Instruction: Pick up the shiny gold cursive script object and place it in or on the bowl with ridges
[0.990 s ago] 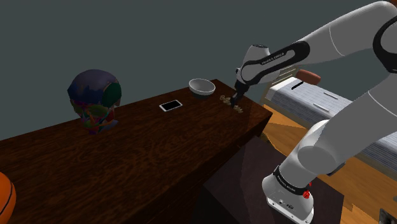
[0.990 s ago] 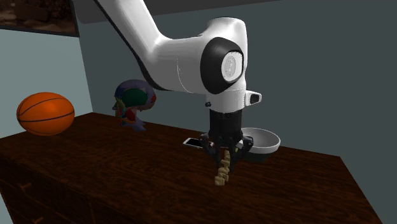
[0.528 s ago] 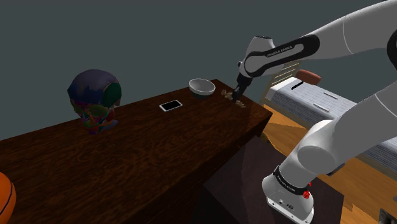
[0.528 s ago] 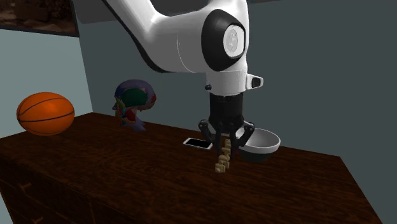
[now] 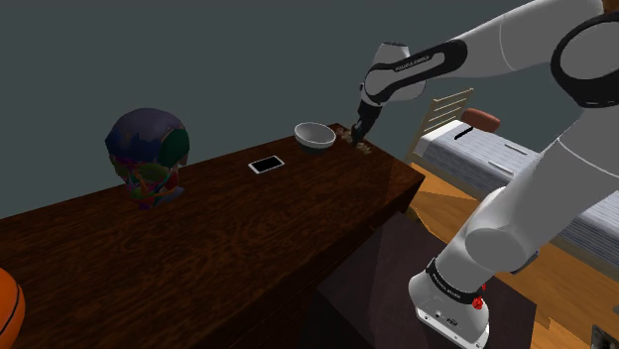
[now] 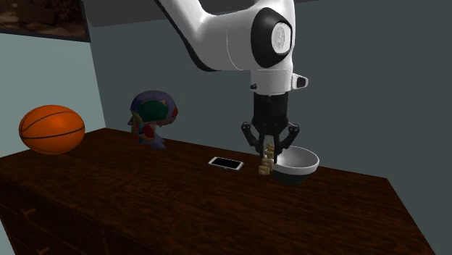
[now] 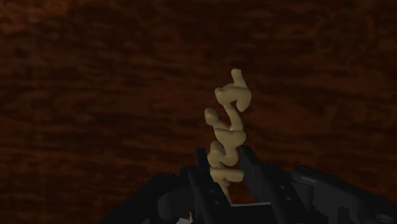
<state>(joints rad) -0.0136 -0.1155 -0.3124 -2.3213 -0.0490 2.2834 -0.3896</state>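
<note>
Gripper [image 6: 269, 155] at centre right of the second exterior view, fingers pinching the top end of tan cursive lettering [image 6: 266, 166], lettering hanging above dark wooden table [image 6: 145, 199], just left of white bowl [image 6: 298, 164], phone [image 6: 226, 163] further left.

Dark wood table [image 5: 238, 248], long top, glossy grain. Four items sit directly on it, all well apart. From the shoulder view's left: orange basketball [image 5: 7, 305] at the near end, multicoloured skull-shaped head model [image 5: 147, 156], white-edged phone [image 5: 266, 165] lying flat, then pale bowl [image 5: 314, 136] upright near the far corner, close to the back edge.
</note>
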